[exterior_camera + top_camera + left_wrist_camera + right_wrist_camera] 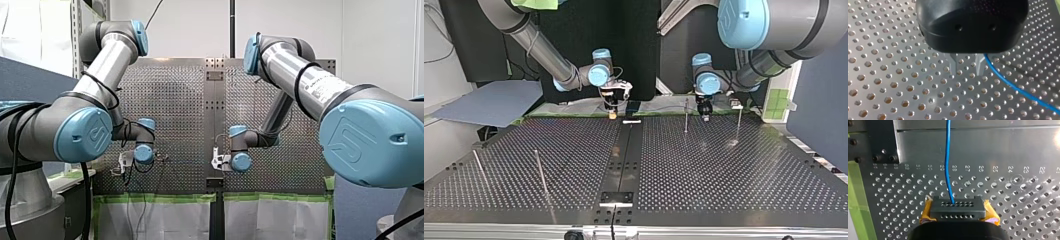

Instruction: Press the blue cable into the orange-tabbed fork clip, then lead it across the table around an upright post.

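Across the top view, one perforated metal table (724, 175) fills the lower half, and two arms come in over its far edge: my right arm (544, 50) at the view's left and my left arm (774, 20) at its right. Four thin metal posts stand on the table. Two are near the far edge at the view's right (686, 115) (739, 122) and two are nearer the camera at its left (540, 172) (480, 167). My left gripper (966, 71) hangs low between the two far posts, closer to the inner one. In its wrist view its two metal fingers (953, 66) are apart, with only bare table between them. My right gripper (612, 111) hangs by the table's middle seam at the far edge. In its wrist view one black block (958, 208) with two rows of small holes sits right ahead of the gripper's body, with an orange-yellow piece on each side. I cannot tell whether these pieces are the gripper's pads or a clip's tabs, nor whether this gripper is clamped. The single blue cable (947, 157) meets the block's upper row of holes and runs straight ahead over the plate. In the left wrist view it lies on the table just outside one finger, not between the two.
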### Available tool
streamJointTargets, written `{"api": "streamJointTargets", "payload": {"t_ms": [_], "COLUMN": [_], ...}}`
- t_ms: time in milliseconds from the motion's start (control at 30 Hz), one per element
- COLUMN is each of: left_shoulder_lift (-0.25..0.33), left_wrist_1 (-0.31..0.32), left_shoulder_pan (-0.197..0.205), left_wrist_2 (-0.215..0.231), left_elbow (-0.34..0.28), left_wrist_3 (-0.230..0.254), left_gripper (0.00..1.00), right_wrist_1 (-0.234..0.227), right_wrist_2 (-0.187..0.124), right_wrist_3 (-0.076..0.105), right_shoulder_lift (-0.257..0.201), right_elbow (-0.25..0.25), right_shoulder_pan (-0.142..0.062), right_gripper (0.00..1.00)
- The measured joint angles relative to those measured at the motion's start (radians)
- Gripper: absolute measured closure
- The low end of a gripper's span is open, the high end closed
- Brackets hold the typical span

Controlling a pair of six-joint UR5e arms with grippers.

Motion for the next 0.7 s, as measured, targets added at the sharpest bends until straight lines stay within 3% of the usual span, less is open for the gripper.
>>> {"api": "streamJointTargets", "payload": {"t_ms": [100, 167, 233, 367, 600, 700], "left_shoulder_lift": [0.000, 0.000, 0.000, 0.000, 0.001, 0.001], "left_wrist_1": [-0.001, -0.002, -0.008, -0.032, -0.092, -0.122], "left_shoulder_pan": [0.005, 0.008, 0.011, 0.016, 0.018, 0.017], "left_wrist_2": [0.023, 0.036, 0.046, 0.050, 0.012, 0.020], "left_elbow": [0.000, 0.000, -0.001, -0.001, -0.003, -0.014], "left_wrist_3": [0.001, 0.001, 0.001, 0.004, 0.035, 0.043], "left_gripper": [0.16, 0.02, 0.00, 0.00, 0.00, 0.00], "right_wrist_1": [0.001, 0.001, 0.002, 0.002, 0.002, 0.002], "right_wrist_2": [0.000, 0.000, 0.000, 0.000, -0.001, -0.001], "right_wrist_3": [-0.002, -0.003, -0.004, -0.006, -0.006, -0.006], "right_shoulder_lift": [0.000, 0.000, 0.000, 0.000, 0.001, 0.001], "right_elbow": [0.000, 0.000, -0.001, 0.000, -0.001, 0.000], "right_shoulder_pan": [-0.002, -0.004, -0.006, -0.009, -0.011, -0.012], "right_gripper": [1.00, 1.00, 1.00, 1.00, 1.00, 1.00]}}
